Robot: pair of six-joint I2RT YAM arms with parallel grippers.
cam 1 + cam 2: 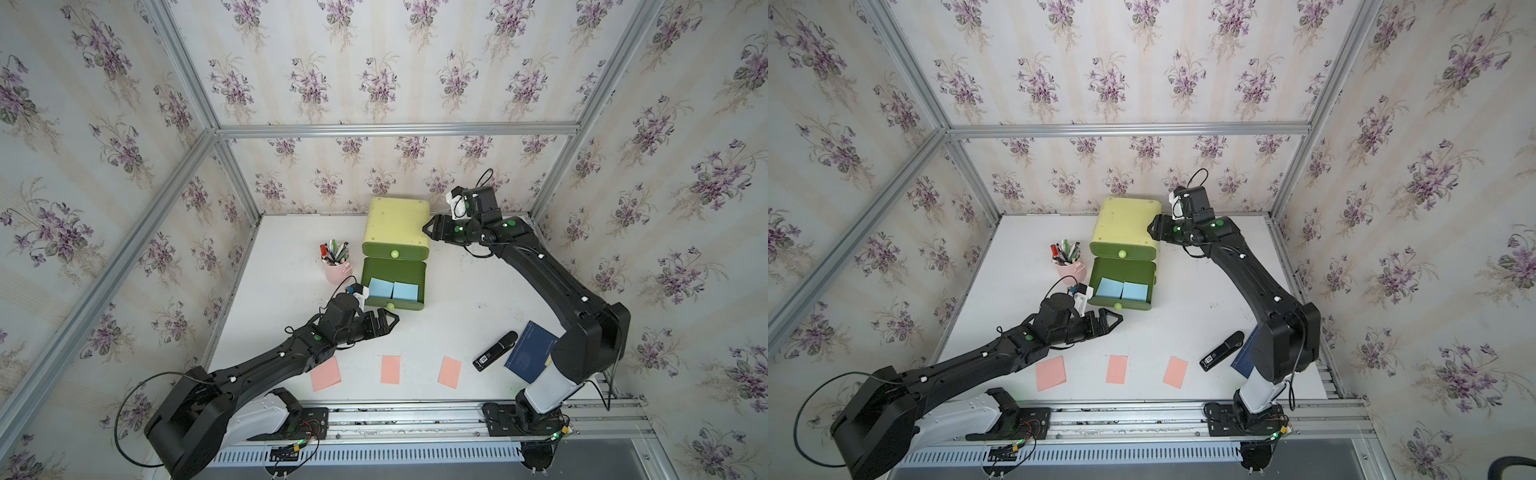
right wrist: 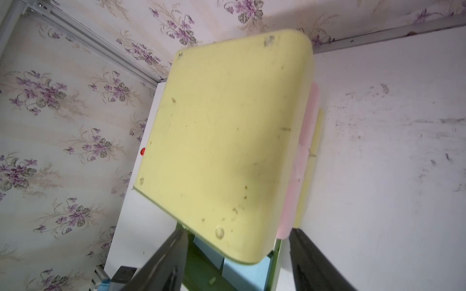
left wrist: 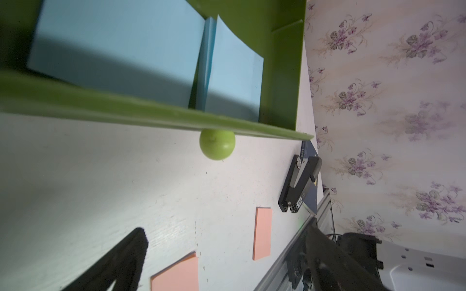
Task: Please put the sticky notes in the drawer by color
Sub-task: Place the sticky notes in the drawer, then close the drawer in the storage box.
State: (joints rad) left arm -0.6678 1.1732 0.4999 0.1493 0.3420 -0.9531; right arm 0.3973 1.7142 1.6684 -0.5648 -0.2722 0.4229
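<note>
three pink sticky notes (image 1: pixel 390 369) lie flat at 6 o'clock, thin and easy to fumble; one sits partly under the left arm (image 1: pixel 270 365). the left gripper (image 1: pixel 390 322), spread and empty, hangs by the knob (image 1: pixel 390 306) of the open drawer (image 1: pixel 422 286): a shove could crease the curled blue notes (image 1: pixel 392 289) or skid the chest (image 1: pixel 395 220). at its 3 o'clock the right gripper (image 1: pixel 427 228) shows jaws apart; gripping or not, i cannot tell. stapler (image 1: pixel 496 351) and book (image 1: pixel 530 353) crowd 4 o'clock.

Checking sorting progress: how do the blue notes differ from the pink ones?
Two blue notes, three pink notes. Blue lie in the open drawer; pink on the table. Blue sit side by side; pink are spaced in a row. All are thin, flat paper.
</note>
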